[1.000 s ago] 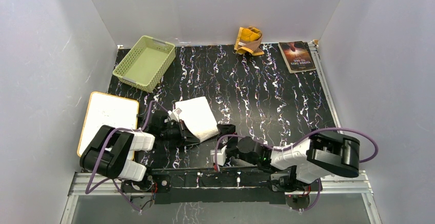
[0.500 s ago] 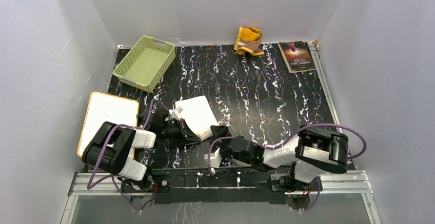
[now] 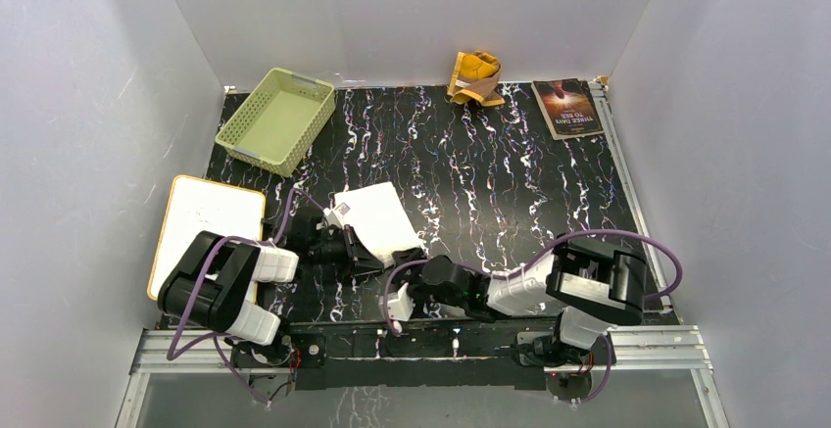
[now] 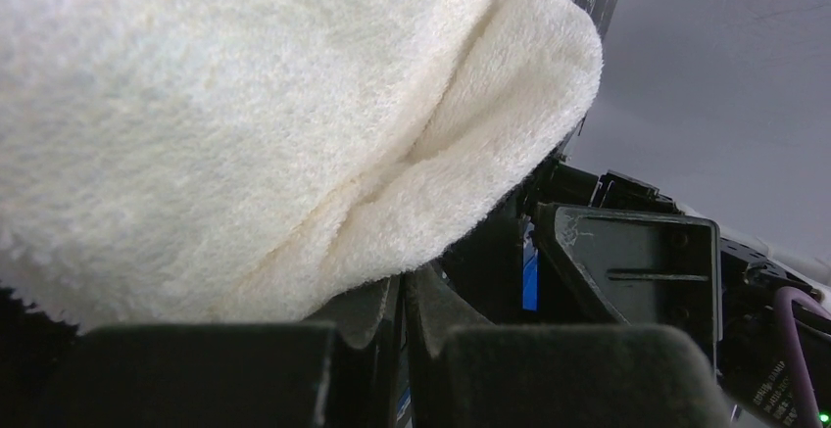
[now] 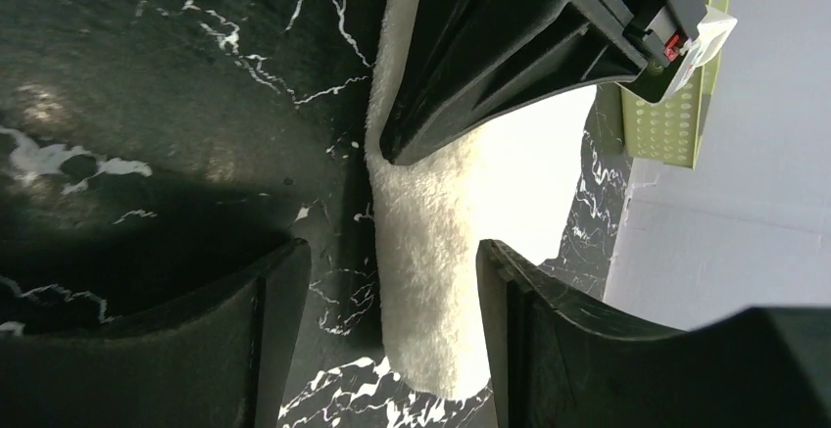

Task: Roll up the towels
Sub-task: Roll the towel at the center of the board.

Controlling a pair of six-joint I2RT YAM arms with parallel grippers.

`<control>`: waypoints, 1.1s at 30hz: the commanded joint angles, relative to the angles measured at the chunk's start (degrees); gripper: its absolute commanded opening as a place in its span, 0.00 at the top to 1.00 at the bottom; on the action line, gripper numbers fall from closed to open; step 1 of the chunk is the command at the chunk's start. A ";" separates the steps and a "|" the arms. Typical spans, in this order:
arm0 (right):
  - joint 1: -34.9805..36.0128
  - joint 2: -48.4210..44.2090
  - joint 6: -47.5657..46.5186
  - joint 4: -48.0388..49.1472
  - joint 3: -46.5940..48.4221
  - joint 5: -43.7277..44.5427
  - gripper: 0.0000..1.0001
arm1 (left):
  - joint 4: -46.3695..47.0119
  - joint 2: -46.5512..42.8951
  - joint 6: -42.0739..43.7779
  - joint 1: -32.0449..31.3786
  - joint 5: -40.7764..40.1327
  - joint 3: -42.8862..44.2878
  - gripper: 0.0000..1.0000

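The cream-white towel (image 3: 377, 214) lies on the black marbled table, and its near edge is folded into a thick roll (image 5: 431, 242). My left gripper (image 3: 355, 252) is at the left end of that edge. Its jaws are closed down to a thin slit at the fold (image 4: 402, 281), and cloth fills the view above it (image 4: 216, 105). My right gripper (image 3: 412, 255) is open at the right end of the roll. Its two fingers (image 5: 265, 350) straddle the roll without touching it (image 5: 390, 252). The mustard-yellow towel (image 3: 475, 77) lies crumpled at the back wall, far from both grippers.
A light green basket (image 3: 277, 118) stands at the back left. A white board (image 3: 204, 222) lies at the left edge beside the left arm. A dark-covered book (image 3: 567, 107) lies at the back right. Grey walls enclose the table on three sides.
My right arm has swung left along the near edge, bringing its open gripper up to the right end of the towel's roll. The left gripper and towel have stayed put.
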 commanded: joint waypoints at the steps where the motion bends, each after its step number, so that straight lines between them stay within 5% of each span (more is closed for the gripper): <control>1: -1.69 1.76 2.17 -0.99 3.43 -2.81 0.40 | -1.91 0.16 1.18 0.44 0.58 1.56 1.00; 24: -9.41 10.62 7.32 -27.71 16.87 -11.20 0.63 | -6.20 -1.76 2.59 0.55 2.63 3.96 1.00; 27: -9.95 13.18 9.18 -33.42 20.61 -13.05 0.72 | -8.38 -3.00 3.55 1.15 2.93 5.07 1.00; 31: -10.64 14.70 13.76 -39.46 24.36 -16.22 0.98 | -15.69 -9.09 6.82 4.18 4.02 8.28 1.00; 33: -11.39 13.58 17.51 -40.82 25.26 -19.37 1.00 | -24.14 -13.64 9.76 7.02 3.85 10.66 1.00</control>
